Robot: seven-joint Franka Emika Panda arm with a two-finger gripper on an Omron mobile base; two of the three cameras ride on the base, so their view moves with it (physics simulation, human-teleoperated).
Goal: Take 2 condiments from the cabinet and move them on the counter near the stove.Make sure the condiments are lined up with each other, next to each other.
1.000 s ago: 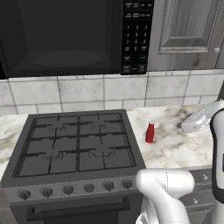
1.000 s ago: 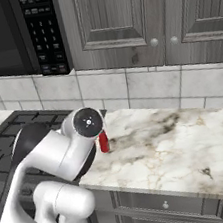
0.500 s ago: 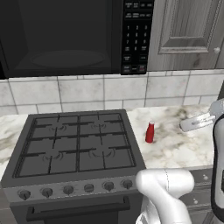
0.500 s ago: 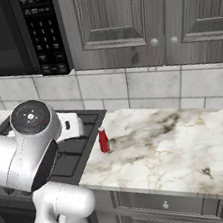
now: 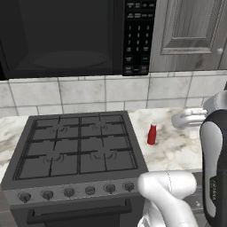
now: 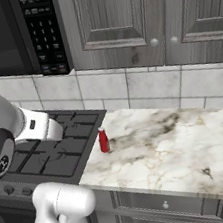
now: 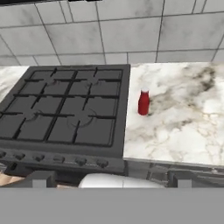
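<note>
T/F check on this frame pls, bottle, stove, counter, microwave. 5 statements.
1. The red squeeze bottle stands upright on the counter. True.
2. The bottle sits on the stove grates. False: it is on the marble just right of the stove's edge.
3. A brown wooden shaker stands beside the bottle. False: the bottle stands alone there.
4. The fingers are clamped on the bottle. False: the bottle stands free, nothing touching it.
5. A black microwave hangs above the stove. True.
</note>
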